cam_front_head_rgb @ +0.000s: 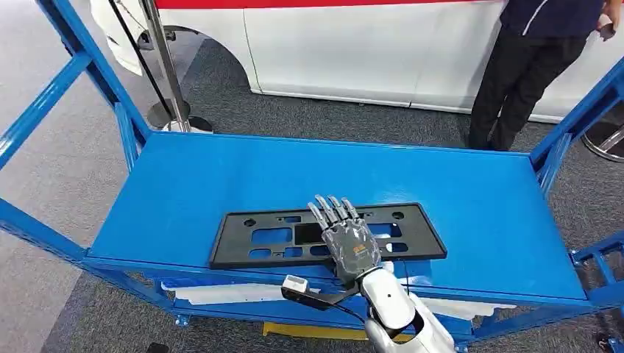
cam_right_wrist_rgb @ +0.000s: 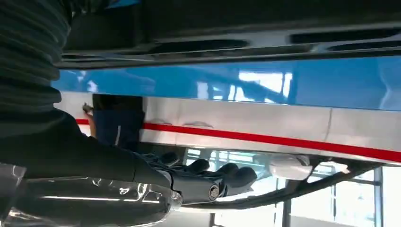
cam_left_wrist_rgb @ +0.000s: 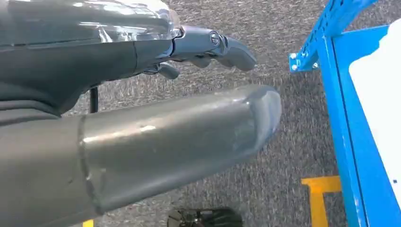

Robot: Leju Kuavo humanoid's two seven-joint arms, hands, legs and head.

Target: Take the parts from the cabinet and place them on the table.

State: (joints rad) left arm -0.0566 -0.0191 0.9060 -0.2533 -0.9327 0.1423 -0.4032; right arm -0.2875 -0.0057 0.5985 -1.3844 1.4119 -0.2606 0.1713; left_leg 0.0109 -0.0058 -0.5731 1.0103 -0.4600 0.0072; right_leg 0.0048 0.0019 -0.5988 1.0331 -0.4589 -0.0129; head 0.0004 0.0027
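Black flat part (cam_front_head_rgb: pixel 327 235): flat on blue table (cam_front_head_rgb: pixel 471 213), near its front edge. Right hand (cam_front_head_rgb: pixel 349 241): above the part's middle; fingers (cam_front_head_rgb: pixel 330 211) straight, slightly spread, holding nothing; contact unclear.

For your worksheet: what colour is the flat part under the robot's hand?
Black, clearest in the head view.
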